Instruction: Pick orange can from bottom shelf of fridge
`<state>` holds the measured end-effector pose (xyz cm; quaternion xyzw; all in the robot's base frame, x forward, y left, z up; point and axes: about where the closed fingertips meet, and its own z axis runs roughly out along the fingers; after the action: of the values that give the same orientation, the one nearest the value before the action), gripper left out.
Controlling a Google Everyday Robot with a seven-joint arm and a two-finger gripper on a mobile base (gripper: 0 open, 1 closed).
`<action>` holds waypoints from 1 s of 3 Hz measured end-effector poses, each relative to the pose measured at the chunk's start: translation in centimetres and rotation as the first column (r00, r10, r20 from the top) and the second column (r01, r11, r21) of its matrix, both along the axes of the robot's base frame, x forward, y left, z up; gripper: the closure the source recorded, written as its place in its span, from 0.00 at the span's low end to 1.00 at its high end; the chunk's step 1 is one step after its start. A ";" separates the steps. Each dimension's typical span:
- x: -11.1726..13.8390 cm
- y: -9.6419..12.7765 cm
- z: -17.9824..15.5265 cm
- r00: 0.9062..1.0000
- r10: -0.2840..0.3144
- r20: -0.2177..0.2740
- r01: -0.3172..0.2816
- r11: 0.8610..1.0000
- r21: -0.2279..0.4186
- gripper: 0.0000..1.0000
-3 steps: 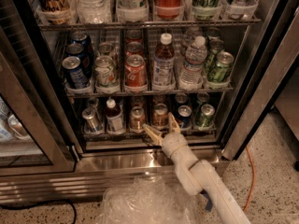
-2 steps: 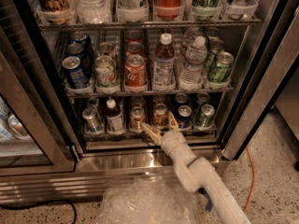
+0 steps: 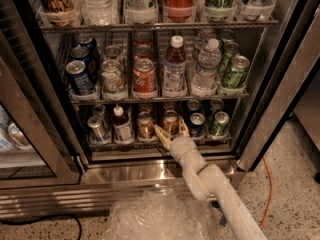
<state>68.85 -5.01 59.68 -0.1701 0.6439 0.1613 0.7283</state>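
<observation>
The fridge (image 3: pixel 150 176) is filling most of the view, its door standing open at 3 o'clock and its steel sill running across below the racks. A pale arm (image 3: pixel 220 194) is reaching in from 5 o'clock, crossing the sill toward the lowest rack. A crumpled sheet of clear plastic (image 3: pixel 155 216) is lying on the floor at 6 o'clock, just in front of the fridge. An orange cable (image 3: pixel 270 184) is trailing over the speckled floor at 4 o'clock.

The bottom shelf (image 3: pixel 105 145) is holding a row of drinks: a silver can (image 3: pixel 97 128) at its 9 o'clock end, then a small bottle (image 3: pixel 121 125), two orange cans, a blue can (image 3: pixel 196 124) and a green can (image 3: pixel 219 124) at its 3 o'clock end.

The gripper (image 3: pixel 170 129) is sitting at the front of this shelf, near the middle of the row. Its two tan fingers (image 3: pixel 161 134) are standing spread apart, gripping nothing, one on each side of the lower part of the orange can (image 3: pixel 170 119). This can is standing upright, second of the two orange ones, with the other orange can (image 3: pixel 145 125) at its 9 o'clock. Whether the fingers are touching it cannot be told.
</observation>
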 end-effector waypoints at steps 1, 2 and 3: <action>1.0 -0.8 0.2 0.999 -0.043 0.004 0.043 0.999 0.024 0.36; 1.3 -0.6 0.1 0.999 -0.045 0.001 0.045 0.999 0.025 0.36; 1.8 -0.3 -0.4 0.999 -0.048 -0.009 0.048 0.999 0.023 0.48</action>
<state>70.61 -5.32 59.29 -0.1455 0.6489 0.1519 0.7313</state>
